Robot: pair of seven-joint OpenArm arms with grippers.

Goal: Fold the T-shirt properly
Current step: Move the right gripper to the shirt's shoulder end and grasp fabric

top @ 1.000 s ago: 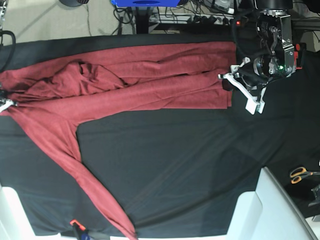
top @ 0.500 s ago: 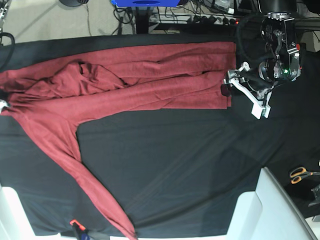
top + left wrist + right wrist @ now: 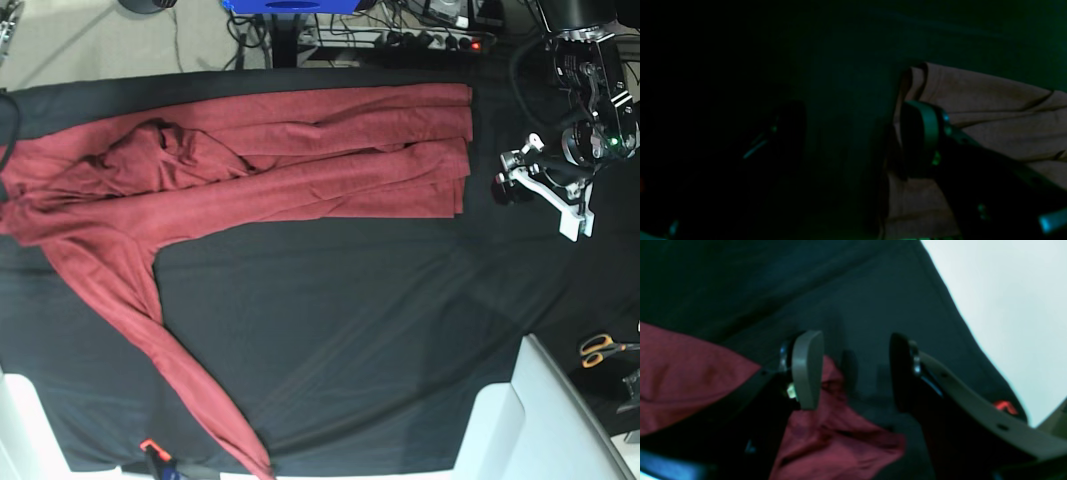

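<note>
Black cloth covers the whole surface (image 3: 350,330), which fills most of the base view, with pale floor, cables and a blue object along the far edge.

Across the far half of the cloth lies the T-shirt (image 3: 300,160), a rust-red knit garment folded lengthwise into a long band that runs from the left edge of the base view to a stacked, squared-off end near the right. Its left part is bunched and wrinkled, and one long sleeve (image 3: 180,380) trails away from the band diagonally toward the near edge, ending close to a small orange-tipped item there.

Two white housings (image 3: 540,420) sit at the near corners of the base view.

At the right of that view the left pincer (image 3: 545,190) hangs over bare cloth, just beside the shirt's squared end but apart from it. Its wrist camera is very dark; one finger (image 3: 918,136) shows near the hem (image 3: 973,93), the other finger sits well away, so the jaws are spread and hold nothing.

Seen only from its own wrist camera, the right pincer (image 3: 853,370) is spread too, one finger (image 3: 806,368) over a crumpled corner of red fabric, the other over black cloth, nothing pinched.

Orange-handled scissors (image 3: 603,348) lie at the right edge.
</note>
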